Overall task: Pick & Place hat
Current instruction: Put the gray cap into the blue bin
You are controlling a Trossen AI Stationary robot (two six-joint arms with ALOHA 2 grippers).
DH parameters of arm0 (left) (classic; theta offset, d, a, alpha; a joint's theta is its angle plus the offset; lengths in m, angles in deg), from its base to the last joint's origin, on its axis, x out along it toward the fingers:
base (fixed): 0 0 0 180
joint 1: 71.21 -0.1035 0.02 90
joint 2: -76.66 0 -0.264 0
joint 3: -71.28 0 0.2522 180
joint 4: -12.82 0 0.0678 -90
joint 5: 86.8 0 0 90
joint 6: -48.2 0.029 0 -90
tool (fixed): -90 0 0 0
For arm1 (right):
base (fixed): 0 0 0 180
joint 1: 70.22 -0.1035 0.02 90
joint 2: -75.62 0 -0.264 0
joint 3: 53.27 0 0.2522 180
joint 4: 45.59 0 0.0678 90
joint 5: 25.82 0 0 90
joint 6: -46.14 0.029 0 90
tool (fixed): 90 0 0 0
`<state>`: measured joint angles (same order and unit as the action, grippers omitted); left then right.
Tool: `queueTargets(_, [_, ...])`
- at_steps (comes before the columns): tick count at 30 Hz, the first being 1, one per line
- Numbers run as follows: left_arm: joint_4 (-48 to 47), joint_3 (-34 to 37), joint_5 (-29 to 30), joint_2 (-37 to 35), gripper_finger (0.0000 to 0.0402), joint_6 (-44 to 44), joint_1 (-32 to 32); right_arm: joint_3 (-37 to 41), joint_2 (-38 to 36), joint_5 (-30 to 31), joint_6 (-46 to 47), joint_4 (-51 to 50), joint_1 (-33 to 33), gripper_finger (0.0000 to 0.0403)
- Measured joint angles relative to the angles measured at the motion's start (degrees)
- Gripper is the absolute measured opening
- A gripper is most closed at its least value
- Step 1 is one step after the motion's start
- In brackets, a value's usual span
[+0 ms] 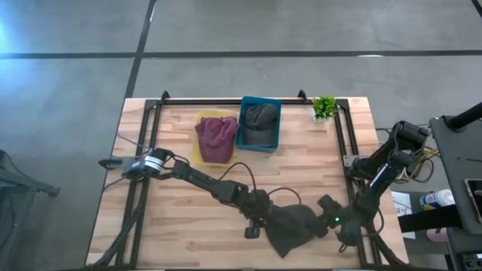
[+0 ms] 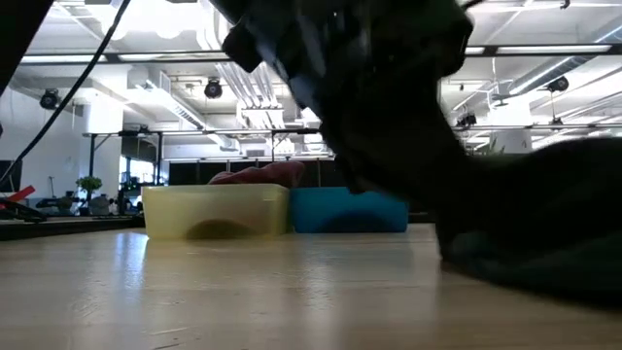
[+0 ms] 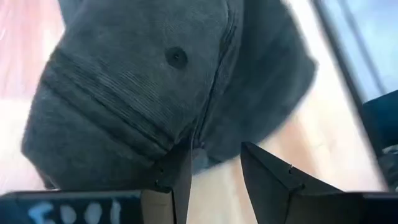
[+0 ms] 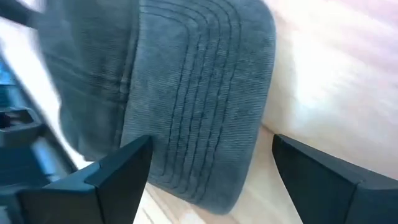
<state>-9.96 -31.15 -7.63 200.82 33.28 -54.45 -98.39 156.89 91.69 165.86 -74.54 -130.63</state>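
The high view looks straight down from well above, taking in the whole wooden table (image 1: 188, 218) in the frame's centre and lower half, grey floor across the top; the low view sits at table-top height, facing level across the boards toward the yellow bin (image 2: 216, 212) and blue bin (image 2: 350, 212) at mid-frame, the room behind; both bins also show upper centre in the high view; each wrist view looks very closely past its own fingers at the grey corduroy hat (image 3: 155, 81), the left facing its crown, the right its brim (image 4: 205, 112); the hat is shared with the high view, lower centre.
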Motion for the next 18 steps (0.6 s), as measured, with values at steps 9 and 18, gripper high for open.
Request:
queueTargets(9, [-1.48,1.19,3.92,-0.15,0.0133,0.0,-0.13,7.45,-0.2,8.78,-15.02,27.86,2.41,0.0325])
queueTargets(18, [0.88,1.3,6.97,-3.28,0.0133,0.11,-0.44,7.57,-0.52,11.71,-19.92,34.47,2.84,0.0269])
